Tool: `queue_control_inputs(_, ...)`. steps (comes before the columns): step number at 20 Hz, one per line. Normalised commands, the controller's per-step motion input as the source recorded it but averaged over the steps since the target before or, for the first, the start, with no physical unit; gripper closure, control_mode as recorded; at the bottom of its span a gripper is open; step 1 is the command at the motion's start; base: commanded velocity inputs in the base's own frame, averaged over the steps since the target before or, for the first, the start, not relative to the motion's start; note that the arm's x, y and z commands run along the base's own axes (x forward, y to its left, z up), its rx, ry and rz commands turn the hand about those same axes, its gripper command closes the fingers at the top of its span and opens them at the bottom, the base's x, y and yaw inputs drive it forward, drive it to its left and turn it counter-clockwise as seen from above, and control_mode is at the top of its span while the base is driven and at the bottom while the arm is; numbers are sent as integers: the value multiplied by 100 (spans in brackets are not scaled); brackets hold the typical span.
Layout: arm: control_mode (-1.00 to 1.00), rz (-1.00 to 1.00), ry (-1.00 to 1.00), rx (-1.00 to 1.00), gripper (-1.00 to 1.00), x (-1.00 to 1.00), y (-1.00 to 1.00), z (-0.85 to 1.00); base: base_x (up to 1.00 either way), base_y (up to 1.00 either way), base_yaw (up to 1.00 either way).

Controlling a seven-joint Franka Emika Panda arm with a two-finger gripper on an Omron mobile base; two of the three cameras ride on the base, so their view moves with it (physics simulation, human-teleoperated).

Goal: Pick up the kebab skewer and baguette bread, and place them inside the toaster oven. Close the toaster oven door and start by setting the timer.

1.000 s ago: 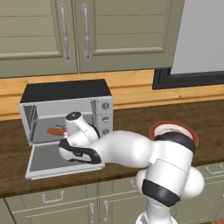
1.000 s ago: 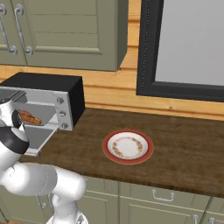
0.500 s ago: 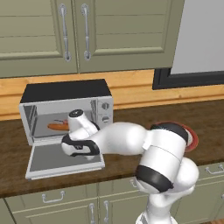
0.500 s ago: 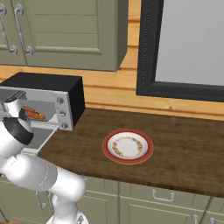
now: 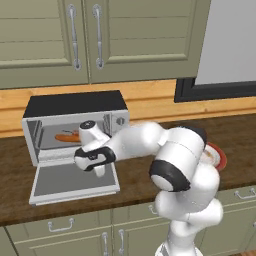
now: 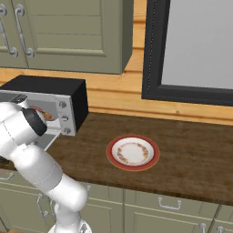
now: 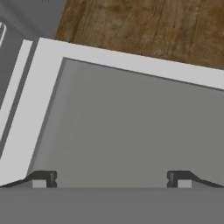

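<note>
Dark wood counter (image 6: 191,150). Olive-green upper cabinets (image 5: 135,35) with silver bar handles (image 5: 98,35). Light wood plank wall (image 6: 113,98). Black-framed window (image 6: 191,45) at right. Matching lower drawers (image 6: 168,205).

- The toaster oven (image 5: 75,131) looks like brushed silver metal, with a matt black top.
- The toaster oven door (image 5: 70,181) lies open: a smooth, dull grey glass panel in a pale silver frame.
- The table (image 6: 191,150) is dark brown wood with a visible grain, low in sheen.
- The cabinets (image 5: 125,40) look like matt olive painted wood with shiny metal handles.
- The plate (image 6: 133,152) seems glazed ceramic, with a red rim.
- The baguette bread (image 5: 67,137) has a smooth orange-brown crust.
- The end effector (image 7: 111,178) has matt dark fingertips.
</note>
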Motion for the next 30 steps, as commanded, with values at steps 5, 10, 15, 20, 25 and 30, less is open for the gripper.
queue_control_inputs(5,-100,-15,0,0,-100,42,0,0,0,0,0)
queue_control_inputs(10,-100,-13,0,0,-100,35,0,0,0,0,0)
queue_control_inputs(15,-100,-9,0,0,-100,-9,0,0,0,0,0)
queue_control_inputs(20,-100,-1,0,0,-100,-76,0,4,0,0,0)
queue_control_inputs(25,-100,3,0,0,-100,-86,0,22,0,0,0)
queue_control_inputs(30,-100,36,1,0,-100,-98,-1,22,0,0,0)
